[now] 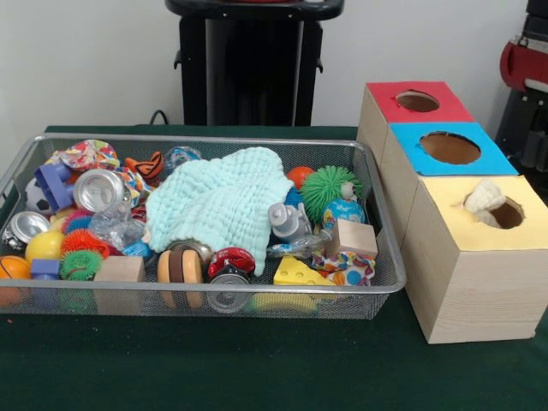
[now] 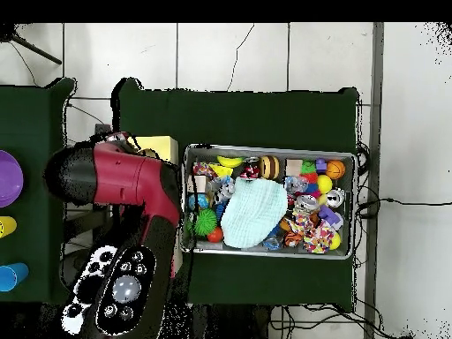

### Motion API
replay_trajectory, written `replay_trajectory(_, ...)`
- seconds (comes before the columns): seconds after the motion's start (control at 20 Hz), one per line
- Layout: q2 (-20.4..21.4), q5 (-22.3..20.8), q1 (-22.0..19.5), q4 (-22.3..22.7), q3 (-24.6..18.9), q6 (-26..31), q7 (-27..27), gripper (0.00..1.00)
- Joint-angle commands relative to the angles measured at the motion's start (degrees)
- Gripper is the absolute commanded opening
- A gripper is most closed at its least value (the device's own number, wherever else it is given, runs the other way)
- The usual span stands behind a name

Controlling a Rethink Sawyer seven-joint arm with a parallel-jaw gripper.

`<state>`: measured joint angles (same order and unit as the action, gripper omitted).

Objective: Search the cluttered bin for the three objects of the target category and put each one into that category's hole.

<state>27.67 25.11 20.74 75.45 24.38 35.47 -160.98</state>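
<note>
A wire-mesh silver bin [image 1: 377, 282] sits on the dark green tablecloth, crammed with toys, and beside it stands a row of three wooden boxes topped red [image 1: 417, 101], blue [image 1: 449, 147] and yellow [image 1: 488, 208], each with a round hole. A pale, soft fabric thing [image 1: 485, 199] already pokes out of the yellow-topped box's hole, tilted up toward the bin side, so one soft object looks to be delivered — a judgement, not a certainty. That would leave the search step in hand, with soft goods as the likely category. The biggest candidate is the mint-green waffle-weave cloth [image 1: 224, 201], lying crumpled over the middle of the bin; in the overhead view [image 2: 253, 214] its long axis runs from the bin's upper right down toward the lower left, the narrower end toward the cans and balls. The red and black robot arm [image 2: 132, 190] hangs over the boxes, not the bin, and its gripper is hidden beneath it, so I cannot tell how it is set. The next move calls for swinging across to the bin and pinching a raised fold of the cloth — it covers other toys and may drag them.
</note>
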Motion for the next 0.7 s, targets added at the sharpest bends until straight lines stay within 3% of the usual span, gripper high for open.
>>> replay_trajectory(0.05,-1.38,0.27,-2.39,-0.2,-1.85,6.2,-9.02,0.0)
replay_trajectory(0.7,-1.77,-0.43,-3.16,0.71,-1.97,4.91,-8.09,0.0)
